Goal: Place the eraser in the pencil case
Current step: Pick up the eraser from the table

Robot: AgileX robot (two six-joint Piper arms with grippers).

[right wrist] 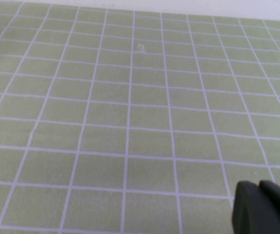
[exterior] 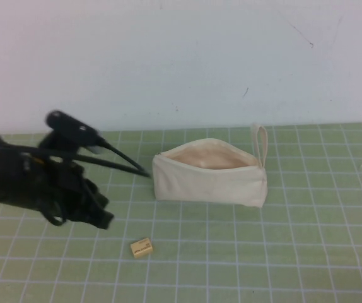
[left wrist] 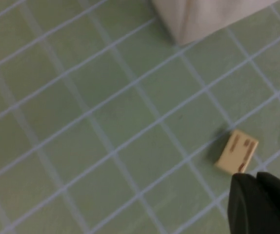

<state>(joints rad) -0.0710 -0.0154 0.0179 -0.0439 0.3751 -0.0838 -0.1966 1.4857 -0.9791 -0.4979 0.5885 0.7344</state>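
left arm: black, glossy | black cables | rounded joints

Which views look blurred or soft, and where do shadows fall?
High view: left gripper motion-smeared, pencil case and eraser soft. Left wrist view: overall blur, grid lines smeared, small shadow beside the eraser. Right wrist view: sharpest, evenly lit, right gripper dark at the corner.
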